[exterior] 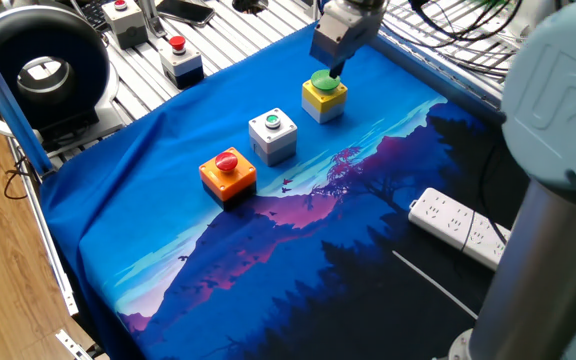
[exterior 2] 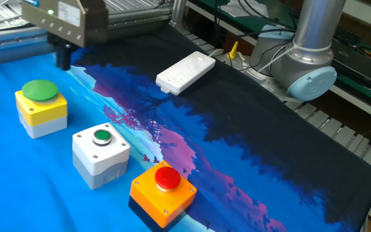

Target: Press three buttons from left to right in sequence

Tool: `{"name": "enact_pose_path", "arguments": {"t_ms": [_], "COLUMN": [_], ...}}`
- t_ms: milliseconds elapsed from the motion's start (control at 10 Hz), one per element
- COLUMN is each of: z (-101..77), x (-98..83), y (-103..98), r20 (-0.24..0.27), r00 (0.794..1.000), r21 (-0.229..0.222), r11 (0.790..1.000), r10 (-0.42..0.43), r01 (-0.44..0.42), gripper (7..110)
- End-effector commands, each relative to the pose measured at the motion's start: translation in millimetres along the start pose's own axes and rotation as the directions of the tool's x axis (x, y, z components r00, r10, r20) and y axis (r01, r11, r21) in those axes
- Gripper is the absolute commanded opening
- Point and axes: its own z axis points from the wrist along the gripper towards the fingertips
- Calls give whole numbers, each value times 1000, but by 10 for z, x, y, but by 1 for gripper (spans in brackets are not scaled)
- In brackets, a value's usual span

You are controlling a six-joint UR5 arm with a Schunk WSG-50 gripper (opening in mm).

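Though near, hand [exterior 2: 64, 59] tips unclear.

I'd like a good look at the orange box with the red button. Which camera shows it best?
The other fixed view: the orange box sits nearest that camera, large, its red dome and corner screws clear. One fixed view shows the same box farther off and smaller, mid-cloth.

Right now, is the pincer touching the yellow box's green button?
Apart. The other fixed view shows the pincer above and behind the green button, with blue cloth between them.
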Motion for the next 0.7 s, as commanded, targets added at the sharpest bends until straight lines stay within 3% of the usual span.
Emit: {"name": "enact_pose_path", "arguments": {"t_ms": [0, 200, 600], "z": [69, 98, 228], "x": [-145, -199, -217], "y": [-183, -246, -203], "r20": [29, 40, 35], "r00": [999, 998, 999], "r21": [52, 75, 58], "r11": [998, 997, 998], "r10": [-30, -38, -40], "r01": [28, 35, 38], "gripper": [7, 7, 7]}}
